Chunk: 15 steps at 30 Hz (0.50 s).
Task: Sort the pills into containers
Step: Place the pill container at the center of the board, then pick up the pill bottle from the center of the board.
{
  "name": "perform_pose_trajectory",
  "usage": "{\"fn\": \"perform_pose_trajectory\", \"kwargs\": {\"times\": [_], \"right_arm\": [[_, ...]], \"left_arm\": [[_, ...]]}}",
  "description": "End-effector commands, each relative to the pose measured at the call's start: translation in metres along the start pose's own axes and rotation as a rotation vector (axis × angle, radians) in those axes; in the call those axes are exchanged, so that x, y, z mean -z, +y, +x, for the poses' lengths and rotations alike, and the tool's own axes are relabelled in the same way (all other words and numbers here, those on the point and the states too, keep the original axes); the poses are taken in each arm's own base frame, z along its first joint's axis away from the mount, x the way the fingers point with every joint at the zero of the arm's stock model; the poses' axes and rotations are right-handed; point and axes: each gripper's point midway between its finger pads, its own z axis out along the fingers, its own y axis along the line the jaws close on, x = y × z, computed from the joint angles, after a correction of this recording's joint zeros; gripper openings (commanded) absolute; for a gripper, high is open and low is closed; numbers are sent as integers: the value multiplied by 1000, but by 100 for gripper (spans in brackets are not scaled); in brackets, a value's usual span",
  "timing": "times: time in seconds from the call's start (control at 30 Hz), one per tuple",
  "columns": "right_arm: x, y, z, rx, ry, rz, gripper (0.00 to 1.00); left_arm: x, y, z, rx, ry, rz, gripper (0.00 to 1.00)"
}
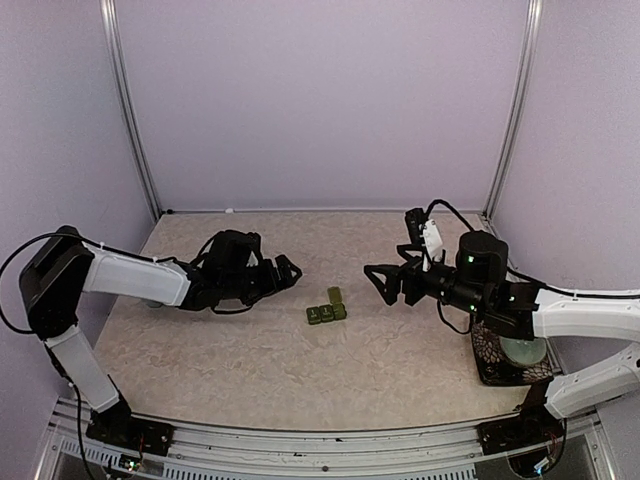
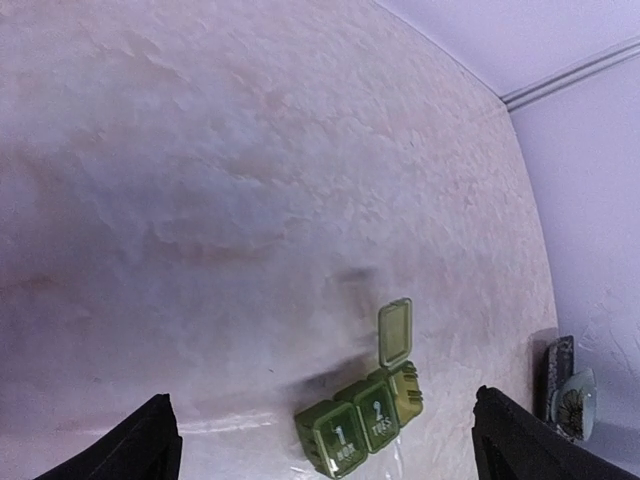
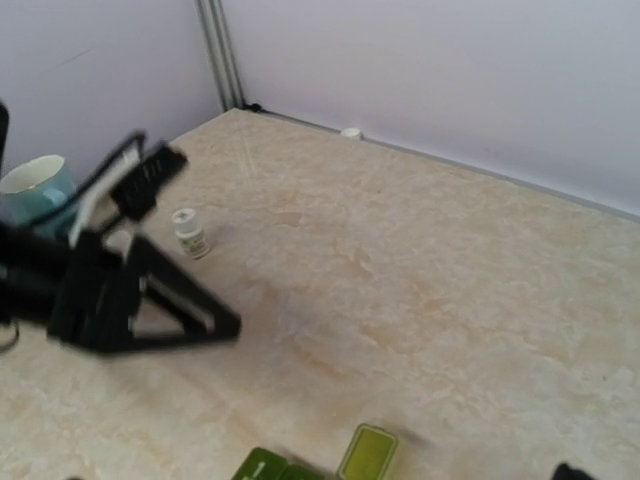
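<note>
The green pill box [image 1: 326,308] sits on the surface [image 1: 250,350] between the left tool [image 1: 282,275] and right tool [image 1: 380,283]. Both are wide open, holding nothing. It looks light, hard and slippery. I would pinch its long sides, not the thin open lid [image 2: 395,332].

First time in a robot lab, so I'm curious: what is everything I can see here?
pill box: one, dark green, centre of table, one end lid open
mug: one, light blue, table's left side
small bottle: two, white, near the mug
bowl: one, pale green, on patterned mat, right near corner
small round thing: one, white, table's far edge
table: one, beige marbled
left gripper: one, black, open, left of pill box
right gripper: one, black, open, right of pill box
</note>
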Motion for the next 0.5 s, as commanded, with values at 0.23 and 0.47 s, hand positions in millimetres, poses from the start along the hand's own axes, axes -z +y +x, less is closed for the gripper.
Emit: {"fn": "perform_pose_trajectory", "kwargs": {"times": [0.23, 0.47], "right_arm": [[2, 10, 3, -26, -17, -80, 100], [0, 11, 9, -29, 2, -89, 100]], "left_arm": [[43, 101, -102, -54, -176, -347, 99], [35, 139, -130, -75, -186, -453, 92]]}}
